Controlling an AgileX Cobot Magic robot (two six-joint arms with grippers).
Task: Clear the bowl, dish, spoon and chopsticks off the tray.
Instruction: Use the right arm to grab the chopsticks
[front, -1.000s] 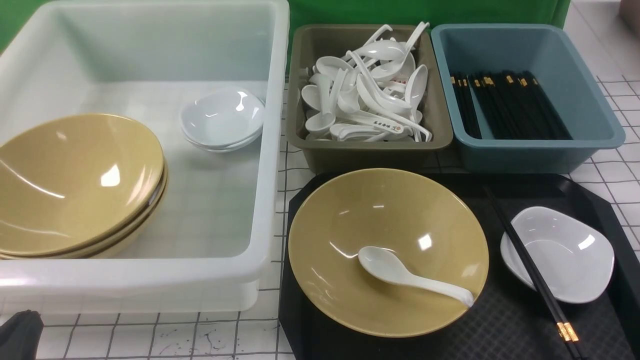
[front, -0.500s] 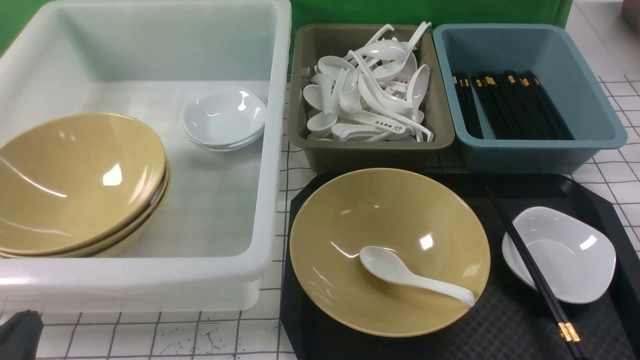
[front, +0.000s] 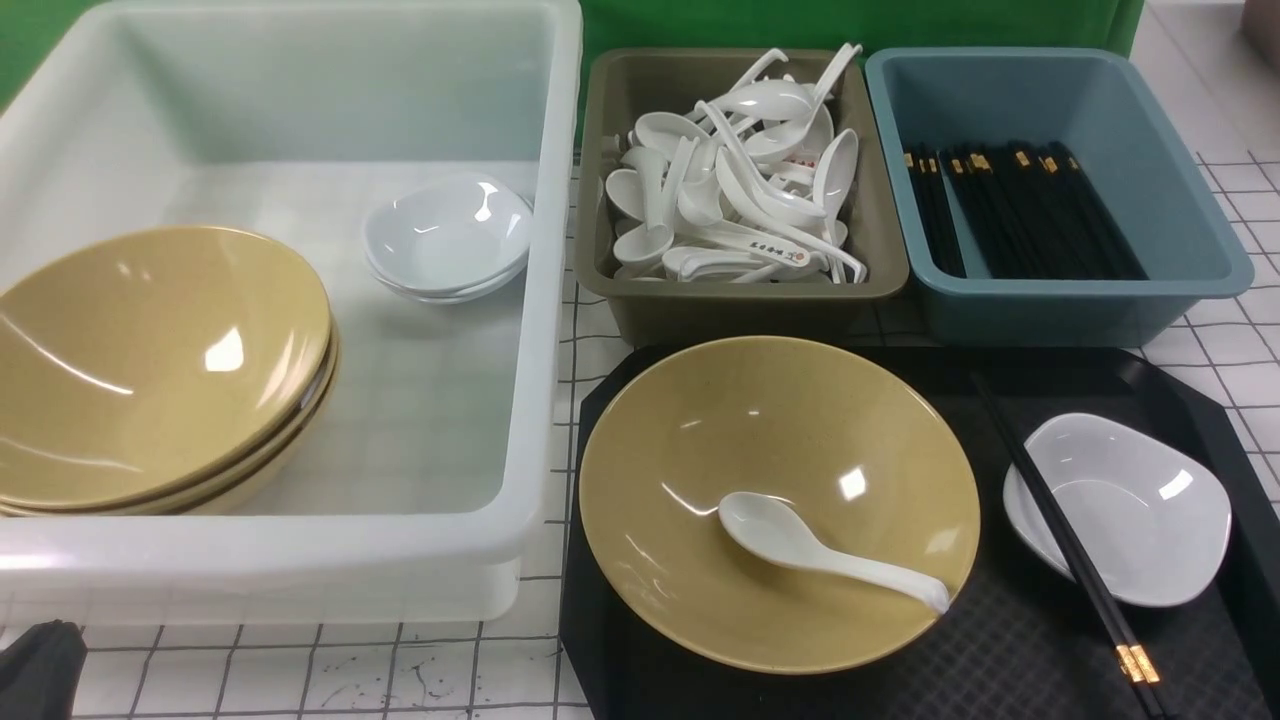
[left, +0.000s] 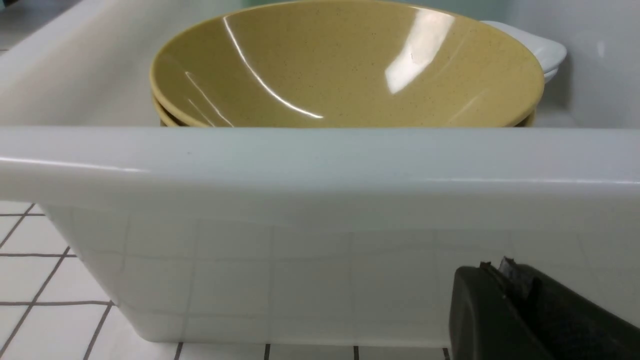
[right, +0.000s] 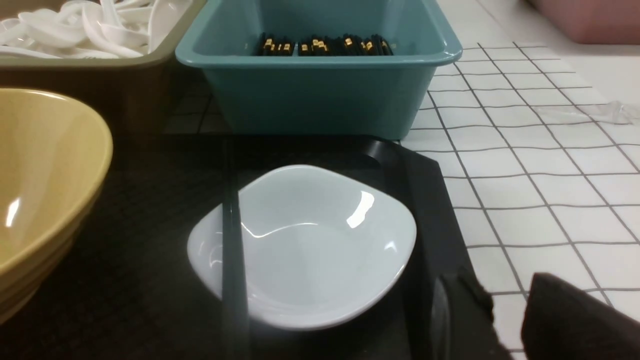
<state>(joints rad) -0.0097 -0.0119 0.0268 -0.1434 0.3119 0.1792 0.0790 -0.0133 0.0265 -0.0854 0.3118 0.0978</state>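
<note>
The black tray (front: 1000, 640) lies at the front right. On its left part sits the yellow bowl (front: 780, 450), and the white spoon (front: 820, 555) rests inside it with its handle pointing right. To the right sits the white dish (front: 1140, 510), with the black chopsticks (front: 1060, 540) lying across its left rim. In the right wrist view my right gripper (right: 505, 295) hangs open and empty just off the tray's (right: 430, 200) right rim, near the dish (right: 310, 245) and chopsticks (right: 232, 250). My left gripper (left: 495, 267) is shut and empty, facing the outside of the white tub's front wall (left: 320, 200).
The white tub (front: 540, 300) at the left holds stacked yellow bowls (front: 150, 370) and white dishes (front: 445, 235). Behind the tray stand an olive bin (front: 740, 300) full of spoons and a blue bin (front: 1060, 300) with chopsticks. A gridded white cloth covers the table.
</note>
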